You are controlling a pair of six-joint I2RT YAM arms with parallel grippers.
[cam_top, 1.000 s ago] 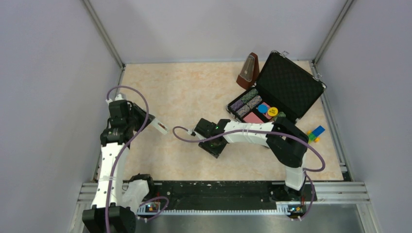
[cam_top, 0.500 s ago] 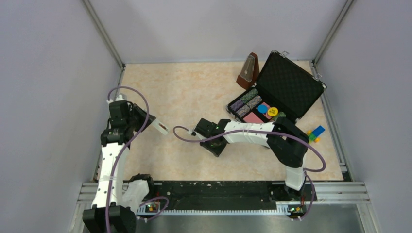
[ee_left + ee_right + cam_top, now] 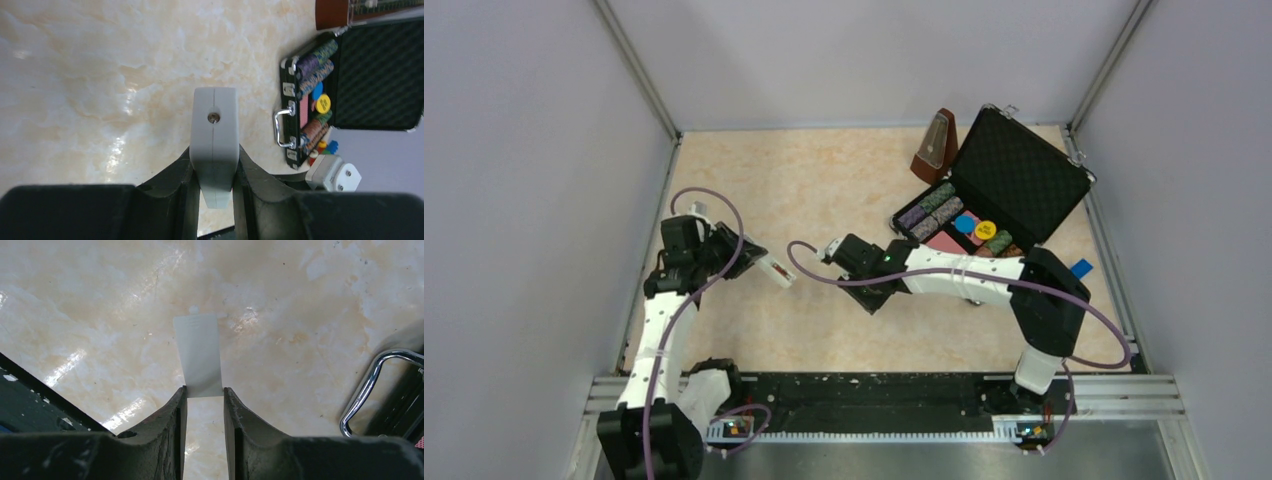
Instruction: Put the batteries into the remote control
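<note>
My left gripper (image 3: 752, 257) is shut on the remote control (image 3: 776, 270), a slim white bar that sticks out toward the table's middle. In the left wrist view the remote (image 3: 214, 125) shows edge-on between the fingers (image 3: 175, 185), with a small screw in its end. My right gripper (image 3: 876, 297) is low over the table's centre. In the right wrist view its fingertips (image 3: 181, 400) are closed on the near edge of the small plain white flat cover piece (image 3: 198, 355). The batteries are not clearly visible in any view.
An open black case (image 3: 1014, 170) with poker chips lies at the back right, its metal handle (image 3: 367, 385) close to my right gripper. A brown metronome (image 3: 936, 145) stands behind it. A blue toy block (image 3: 1080, 267) peeks out by my right arm.
My left gripper has carried the remote to the right, toward the centre. My right arm has shifted right and now covers most of the toy blocks.
</note>
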